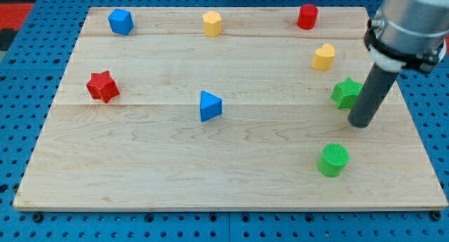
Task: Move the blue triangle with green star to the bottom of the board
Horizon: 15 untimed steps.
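My tip (360,124) is seen set down just right of the green star (346,92), touching or nearly so. The green cylinder (333,160) lies below. The blue triangle (210,106) sits mid-board, well apart; a yellow block (323,57) stands above the star.

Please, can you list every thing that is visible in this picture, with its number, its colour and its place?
board: one, pale wood, fills the view
blue cube: one, top left
yellow hexagon block: one, top middle
red cylinder: one, top right
yellow heart block: one, right, below the red cylinder
red star: one, left
blue triangle: one, centre
green star: one, right
green cylinder: one, bottom right
my tip: one, dark, just right of the green star
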Tool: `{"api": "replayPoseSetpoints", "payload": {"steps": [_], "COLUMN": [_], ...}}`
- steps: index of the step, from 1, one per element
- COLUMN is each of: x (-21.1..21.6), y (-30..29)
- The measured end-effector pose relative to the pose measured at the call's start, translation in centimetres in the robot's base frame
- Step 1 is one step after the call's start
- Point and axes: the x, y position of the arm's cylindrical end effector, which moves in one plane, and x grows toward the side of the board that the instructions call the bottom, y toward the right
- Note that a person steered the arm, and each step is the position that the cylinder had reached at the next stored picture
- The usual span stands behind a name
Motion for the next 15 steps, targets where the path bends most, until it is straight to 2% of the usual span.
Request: {"api": "replayPoseSetpoints", "payload": {"steps": [1, 2, 3, 5, 6, 8, 10, 11, 13, 14, 15], "x": [-2.9, -2.5, 0.7, 1.1, -3.5, -6.9, -11.6, -13.8, -2.4, 0.3, -1.6], "y": [3.2, 3.0, -0.8, -1.4, 1.9, -3.3, -2.4, -4.2, -10.0, -16.2, -16.1]}}
